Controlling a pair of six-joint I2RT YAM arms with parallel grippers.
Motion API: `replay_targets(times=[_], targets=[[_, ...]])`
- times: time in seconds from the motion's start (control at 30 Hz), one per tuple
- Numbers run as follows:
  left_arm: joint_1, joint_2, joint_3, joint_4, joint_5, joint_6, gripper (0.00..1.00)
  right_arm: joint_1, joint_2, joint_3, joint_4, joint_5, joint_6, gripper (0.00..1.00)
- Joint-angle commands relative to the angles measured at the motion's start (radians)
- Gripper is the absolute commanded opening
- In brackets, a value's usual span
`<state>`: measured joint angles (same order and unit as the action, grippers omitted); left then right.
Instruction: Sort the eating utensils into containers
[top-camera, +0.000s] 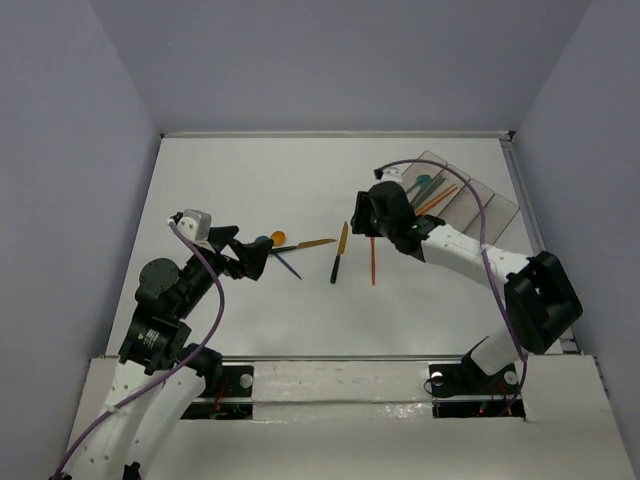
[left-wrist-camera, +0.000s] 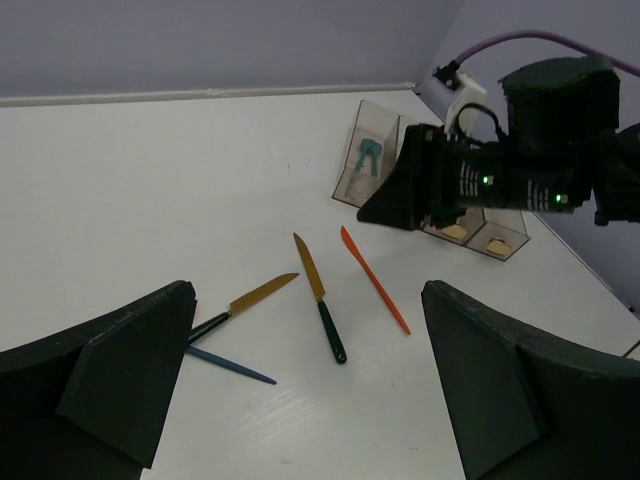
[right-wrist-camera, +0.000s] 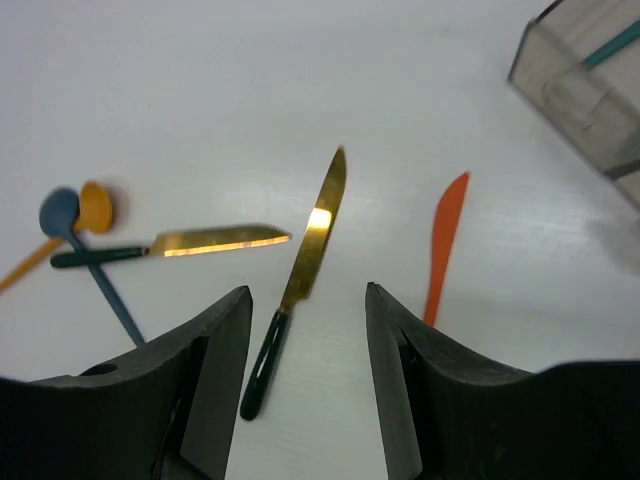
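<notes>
Five utensils lie loose on the desk (top-camera: 250, 180): two gold-bladed knives (right-wrist-camera: 310, 235), one orange knife (right-wrist-camera: 443, 235), one blue spoon (right-wrist-camera: 58, 212) and one orange spoon (right-wrist-camera: 95, 205) (bowls side by side). The containers (top-camera: 497, 212) sit at two o'clock. The left end effector (left-wrist-camera: 308, 296) and right end effector (right-wrist-camera: 305, 300) both gape, empty.

White-shelled arms (top-camera: 460, 250) carry black joints (top-camera: 543, 300), looping purple cables (left-wrist-camera: 540, 36) and green wrist lights (left-wrist-camera: 487, 180).

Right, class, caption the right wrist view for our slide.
Open right claw frames a gold-bladed knife on the table, an orange knife beside it.
</notes>
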<state>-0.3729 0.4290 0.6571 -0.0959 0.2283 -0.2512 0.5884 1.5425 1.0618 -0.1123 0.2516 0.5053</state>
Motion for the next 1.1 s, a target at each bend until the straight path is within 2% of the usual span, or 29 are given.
replay_targets(times=[0.0,0.13,0.33,0.83,1.0,1.07], targets=[[0.003,-0.009,0.033,0.041,0.011,0.007,0.99,0.137,0.042,-0.017,-0.141,0.116,0.041,0.55],[0.003,-0.019,0.033,0.039,0.011,0.006,0.99,0.23,0.114,0.021,-0.205,0.195,0.094,0.59],[0.003,-0.024,0.032,0.039,0.014,0.004,0.99,0.29,0.24,0.081,-0.225,0.176,0.13,0.57],[0.003,-0.024,0.032,0.041,0.023,0.003,0.99,0.337,0.243,0.127,-0.218,0.215,0.151,0.52],[0.003,-0.024,0.03,0.039,0.022,0.001,0.99,0.337,0.359,0.193,-0.233,0.244,0.177,0.52],[0.003,-0.024,0.029,0.039,0.022,0.003,0.99,0.337,0.384,0.201,-0.224,0.259,0.19,0.49]])
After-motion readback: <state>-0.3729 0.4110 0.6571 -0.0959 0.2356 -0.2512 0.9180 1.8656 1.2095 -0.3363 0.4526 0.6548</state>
